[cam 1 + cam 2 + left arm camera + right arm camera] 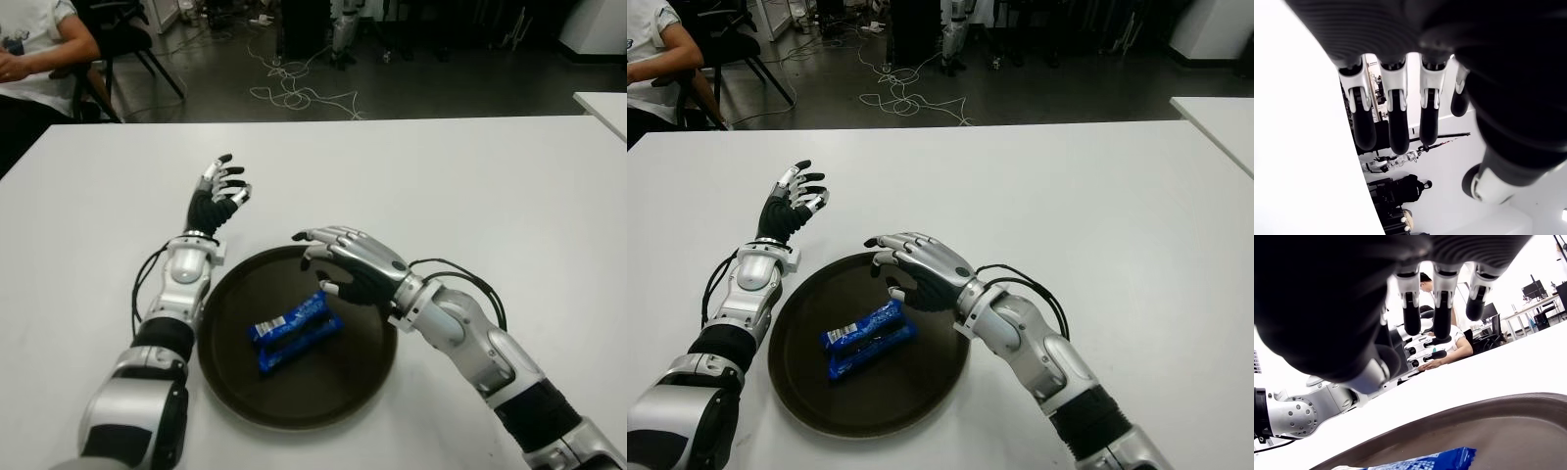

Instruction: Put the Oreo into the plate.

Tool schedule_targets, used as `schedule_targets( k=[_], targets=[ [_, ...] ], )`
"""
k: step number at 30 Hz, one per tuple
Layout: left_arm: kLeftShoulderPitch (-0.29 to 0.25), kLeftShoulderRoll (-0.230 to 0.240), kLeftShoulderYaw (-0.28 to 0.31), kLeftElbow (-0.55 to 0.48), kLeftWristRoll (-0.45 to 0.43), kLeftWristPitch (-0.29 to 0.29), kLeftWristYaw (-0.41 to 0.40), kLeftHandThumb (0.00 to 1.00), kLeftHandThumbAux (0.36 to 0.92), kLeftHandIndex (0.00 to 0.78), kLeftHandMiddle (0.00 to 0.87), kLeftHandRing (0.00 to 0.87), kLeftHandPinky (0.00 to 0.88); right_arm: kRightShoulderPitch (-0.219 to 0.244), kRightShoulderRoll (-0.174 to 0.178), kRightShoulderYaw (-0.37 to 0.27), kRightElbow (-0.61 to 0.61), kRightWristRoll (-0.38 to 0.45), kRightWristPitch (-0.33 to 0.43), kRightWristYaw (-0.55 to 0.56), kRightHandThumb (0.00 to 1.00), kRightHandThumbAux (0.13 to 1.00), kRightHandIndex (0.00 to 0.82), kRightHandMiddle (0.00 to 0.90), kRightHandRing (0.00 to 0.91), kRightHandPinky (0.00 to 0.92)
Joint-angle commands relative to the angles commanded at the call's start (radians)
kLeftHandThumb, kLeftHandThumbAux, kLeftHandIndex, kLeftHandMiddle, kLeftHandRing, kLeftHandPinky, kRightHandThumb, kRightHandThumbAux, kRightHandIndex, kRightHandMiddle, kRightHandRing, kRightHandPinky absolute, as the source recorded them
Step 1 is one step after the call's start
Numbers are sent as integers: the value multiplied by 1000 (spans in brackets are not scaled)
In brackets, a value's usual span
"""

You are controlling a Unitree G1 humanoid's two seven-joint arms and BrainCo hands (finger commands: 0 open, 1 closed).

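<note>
A blue Oreo pack (293,332) lies flat in the middle of the round dark plate (227,382) near the table's front edge. My right hand (338,262) hovers just over the plate's far right part, above and behind the pack, with its fingers spread and nothing in them. The right wrist view shows the pack's blue end (1435,461) on the plate (1508,421) below those fingers (1442,308). My left hand (217,191) is raised over the white table to the left of the plate, fingers relaxed and holding nothing.
The white table (460,186) stretches wide behind and to the right of the plate. A seated person (34,54) is at the far left corner. Cables (294,93) lie on the floor beyond the table, and another white table's corner (602,103) shows at right.
</note>
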Motion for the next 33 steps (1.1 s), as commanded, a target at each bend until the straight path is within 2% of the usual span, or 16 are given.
schedule_targets(
  k=[10,13,15,17,22,26,28,31,33],
  targets=[
    [2,3,-1,-1,0,2,-4,382,704,106,225,248,278,-20,2,-32,45,-3,-8,-70,674,745,395,183,147,123],
    [-5,6,0,16,3,-2,-1,379,707,109,232,254,285,-83,-40,-96,117,45,-27,-69,674,744,395,185,148,121],
    [-7,7,0,21,3,-4,-1,381,709,112,237,258,287,-97,-47,-108,141,53,-38,-72,673,744,395,186,148,121],
    [-8,9,-2,27,8,-10,5,383,711,113,238,258,286,-128,-54,-125,215,59,-60,-98,673,744,395,188,149,118],
    [-6,8,0,33,4,-21,-3,372,706,116,231,257,287,-287,-77,-198,581,106,-147,-235,671,746,395,190,148,120],
    [-8,9,3,37,-2,-21,-9,389,701,117,234,258,294,-381,-110,-250,816,143,-172,-309,672,745,395,210,164,142],
    [-8,11,3,37,-2,-25,-9,401,705,118,236,258,294,-418,-105,-277,931,167,-153,-343,672,745,395,218,175,167],
    [-7,12,3,36,-2,-27,-9,408,709,119,237,256,293,-453,-99,-294,1033,187,-131,-365,673,745,396,223,184,188],
    [-7,12,3,36,-5,-23,-15,415,712,117,235,255,293,-474,-70,-336,1112,230,-69,-381,674,745,396,229,197,215]
  ],
)
